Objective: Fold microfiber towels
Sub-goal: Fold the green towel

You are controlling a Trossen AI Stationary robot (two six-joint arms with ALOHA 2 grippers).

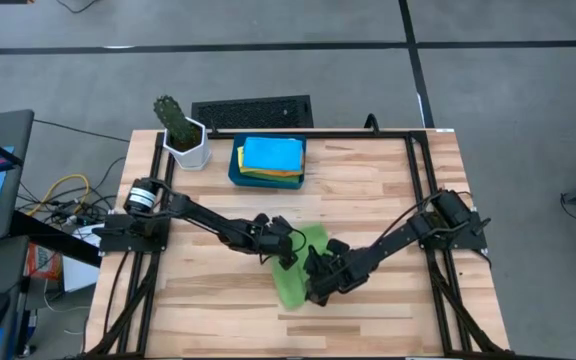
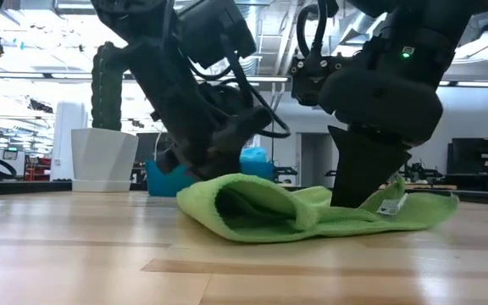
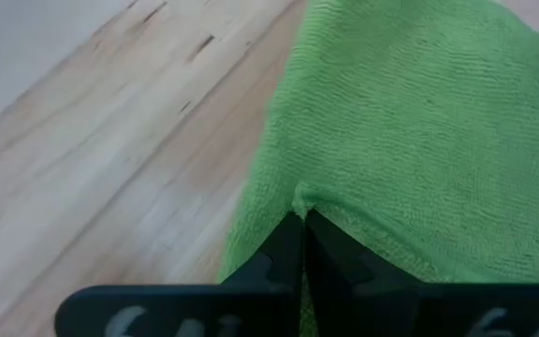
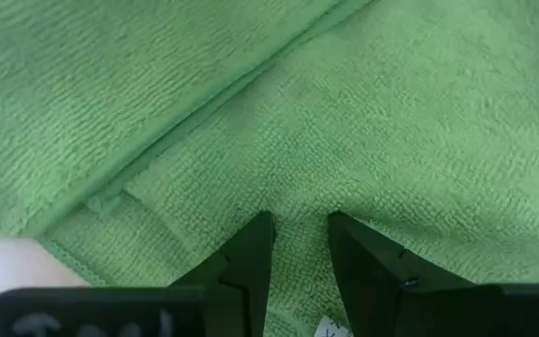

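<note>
2 grippers [image 1: 286,247] [image 1: 318,285] on green towel [image 1: 298,285] edges

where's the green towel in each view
High view: green towel at table centre, between both grippers.
Low view: lying mid-picture, folded over, on the wooden table.
Left wrist view: fills the picture's right; the left gripper is shut on its edge.
Right wrist view: fills nearly the whole picture.
Shared landmark: the light wood tabletop beside the towel.

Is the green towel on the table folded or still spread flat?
Partly folded: the green towel lies doubled over, its fold bulging open in the low view.
</note>
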